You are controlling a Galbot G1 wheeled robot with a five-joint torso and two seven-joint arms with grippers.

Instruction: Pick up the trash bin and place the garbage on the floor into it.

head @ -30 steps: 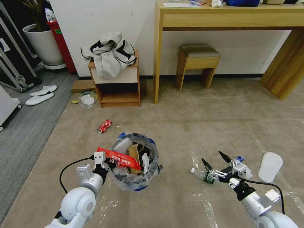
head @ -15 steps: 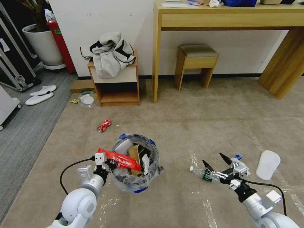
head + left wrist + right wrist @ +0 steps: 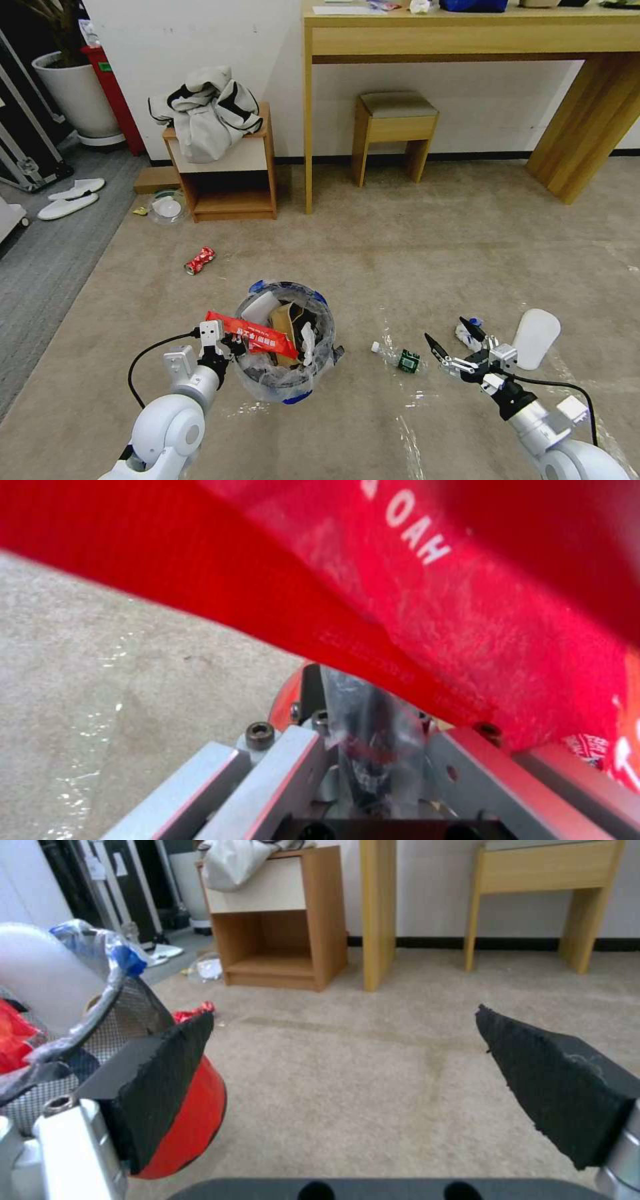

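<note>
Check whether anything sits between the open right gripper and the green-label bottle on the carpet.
Nothing visible does. In the head view the right gripper is open with bare floor between it and the bottle, which lies toward the trash bin.

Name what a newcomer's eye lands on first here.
The left gripper grips the end of a red snack wrapper over the trash bin, stuffed with litter. To its right the right gripper hangs open above the floor, near a green-label bottle.
</note>
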